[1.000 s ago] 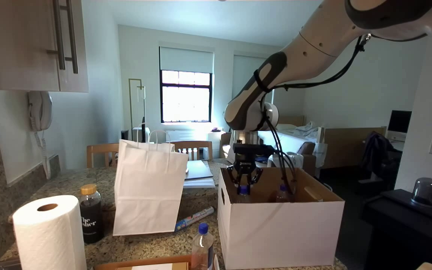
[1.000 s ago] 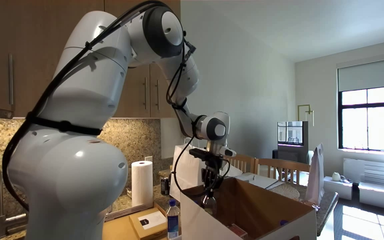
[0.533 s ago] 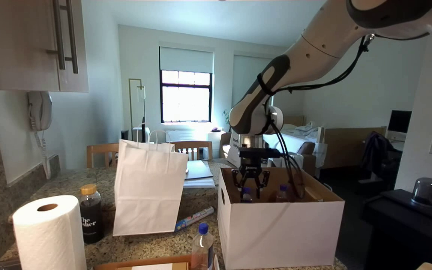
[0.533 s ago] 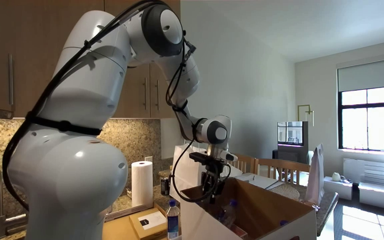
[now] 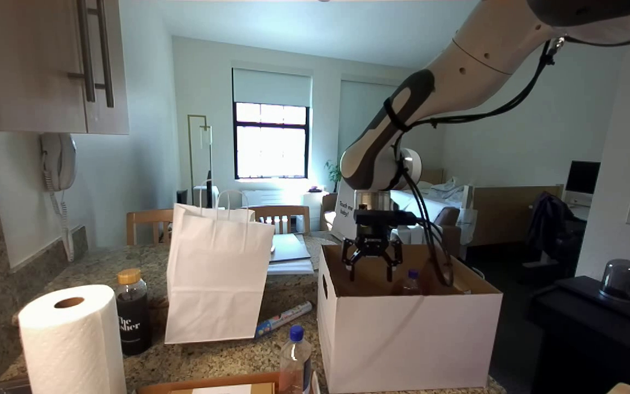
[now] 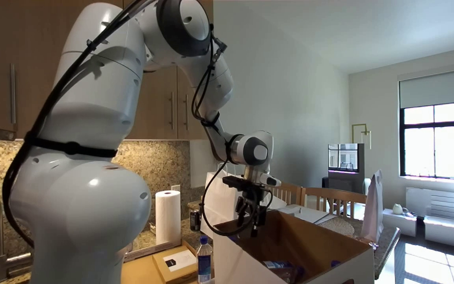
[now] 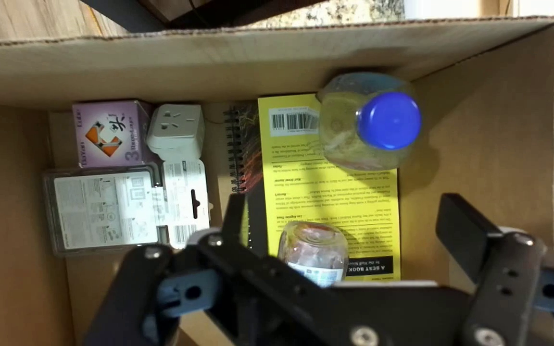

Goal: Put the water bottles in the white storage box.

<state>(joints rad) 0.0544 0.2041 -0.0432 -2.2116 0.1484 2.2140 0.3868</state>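
Tally: inside white storage box, capped bottle (2 o'clock, wrist view), second bottle (5 o'clock). Remaining, probably last: third bottle, box's 8 o'clock in an exterior view. Gripper spread apart, empty.

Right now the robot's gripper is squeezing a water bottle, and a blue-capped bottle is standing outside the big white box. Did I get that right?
Not quite: the gripper isn't squeezing anything. It is open and holds nothing, as an exterior view shows. A blue-capped bottle is standing outside the big white box, just as you said.
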